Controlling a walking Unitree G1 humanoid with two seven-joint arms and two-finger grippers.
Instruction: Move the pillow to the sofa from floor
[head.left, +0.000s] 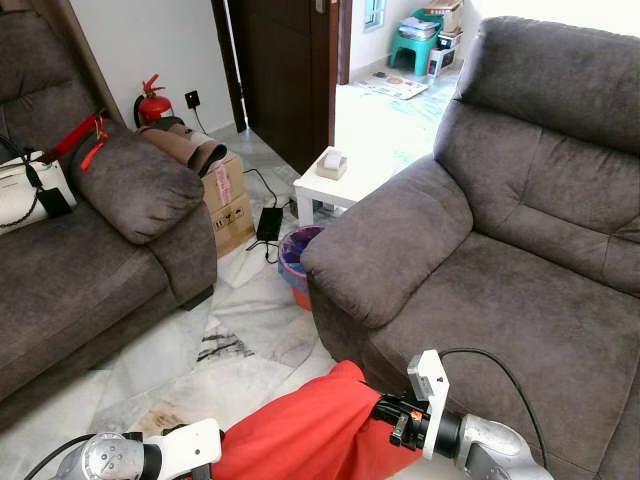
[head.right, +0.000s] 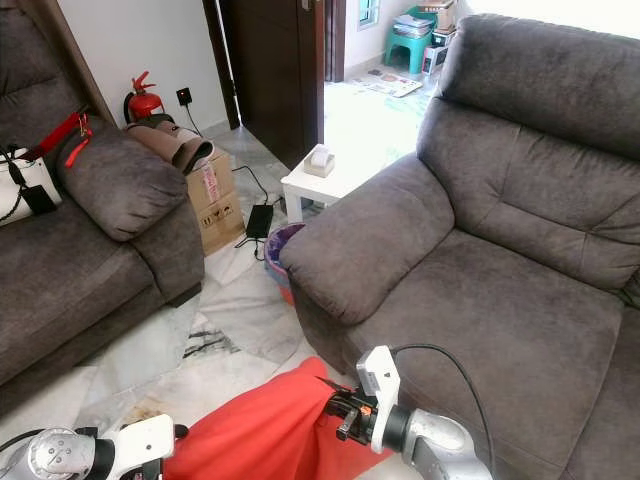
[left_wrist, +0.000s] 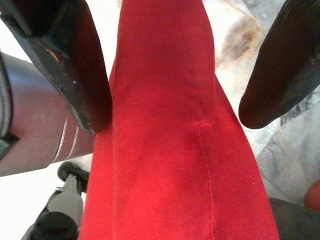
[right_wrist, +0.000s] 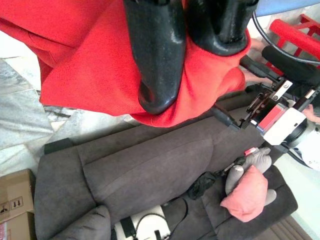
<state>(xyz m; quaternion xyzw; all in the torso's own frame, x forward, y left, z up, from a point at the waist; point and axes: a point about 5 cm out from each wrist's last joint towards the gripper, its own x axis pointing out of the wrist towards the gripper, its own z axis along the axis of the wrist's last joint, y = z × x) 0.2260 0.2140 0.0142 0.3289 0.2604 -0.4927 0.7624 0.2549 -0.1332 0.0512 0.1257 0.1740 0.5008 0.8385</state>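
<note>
A red pillow (head.left: 310, 430) hangs low in front of me, above the marble floor and beside the front of the grey armchair sofa (head.left: 500, 300). My right gripper (right_wrist: 190, 65) is shut on the pillow's right corner, with red fabric bunched between its black fingers (right_wrist: 155, 60). It also appears at the pillow's edge (head.left: 385, 415). My left gripper (left_wrist: 177, 117) is open, with the pillow (left_wrist: 165, 150) running between its spread fingers. One finger (left_wrist: 75, 65) touches the fabric and the other stands apart from it. The left wrist (head.left: 190, 445) sits at the pillow's left side.
A second grey sofa (head.left: 80, 270) with a bag stands on the left. Between the sofas are a cardboard box (head.left: 228, 200), a black charger (head.left: 268, 222), a purple bin (head.left: 297, 255) and a small white table (head.left: 320, 190). A fire extinguisher (head.left: 152, 100) stands by the wall.
</note>
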